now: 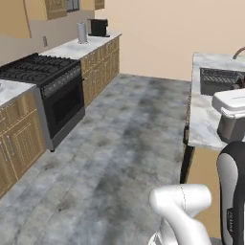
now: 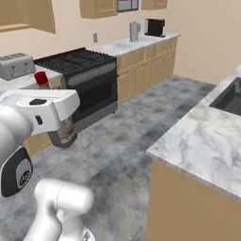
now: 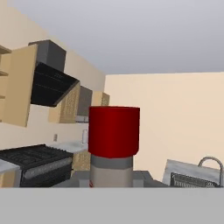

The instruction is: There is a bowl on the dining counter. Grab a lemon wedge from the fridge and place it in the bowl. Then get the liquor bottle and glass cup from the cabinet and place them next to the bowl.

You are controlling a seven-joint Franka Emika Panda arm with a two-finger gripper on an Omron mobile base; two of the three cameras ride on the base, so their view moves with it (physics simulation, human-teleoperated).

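The liquor bottle (image 3: 113, 131) stands right before the hand camera, its red cap and grey neck upright. In the right base view the red cap of the liquor bottle (image 2: 41, 77) pokes up above the white hand, and my gripper (image 2: 62, 136) is shut around the brownish body below it, held in the air over the floor. The dining counter (image 2: 202, 141) with its black sink (image 2: 230, 96) lies to the right, apart from the hand. From the left base view, the counter (image 1: 201, 124) passes behind the hand. A tan wall cabinet (image 3: 17, 87) hangs at the left.
A black stove (image 1: 43, 72) sits in the wooden counter run on the left, with a toaster (image 2: 16, 66) beside it. Farther back stand a silver canister (image 1: 82, 32) and a black coffee machine (image 1: 99, 27). Grey floor (image 1: 129, 134) runs between the stove side and the counter.
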